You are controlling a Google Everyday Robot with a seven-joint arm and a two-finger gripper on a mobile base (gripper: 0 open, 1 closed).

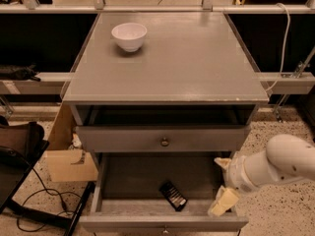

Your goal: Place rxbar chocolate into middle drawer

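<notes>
The rxbar chocolate [173,195], a small black bar, lies on the dark floor of the open middle drawer [133,178], near its front wall. My gripper [221,183] hangs at the drawer's right end, to the right of the bar and apart from it. Its pale fingers [219,202] are spread and hold nothing. The white arm comes in from the right edge of the view.
A white bowl [129,36] stands on the grey cabinet top [197,63] at the back left. The top drawer with a brass knob [164,142] is slightly pulled out. A cardboard box [69,163] and cables lie on the floor at the left, and a dark bag rests on a black stand there.
</notes>
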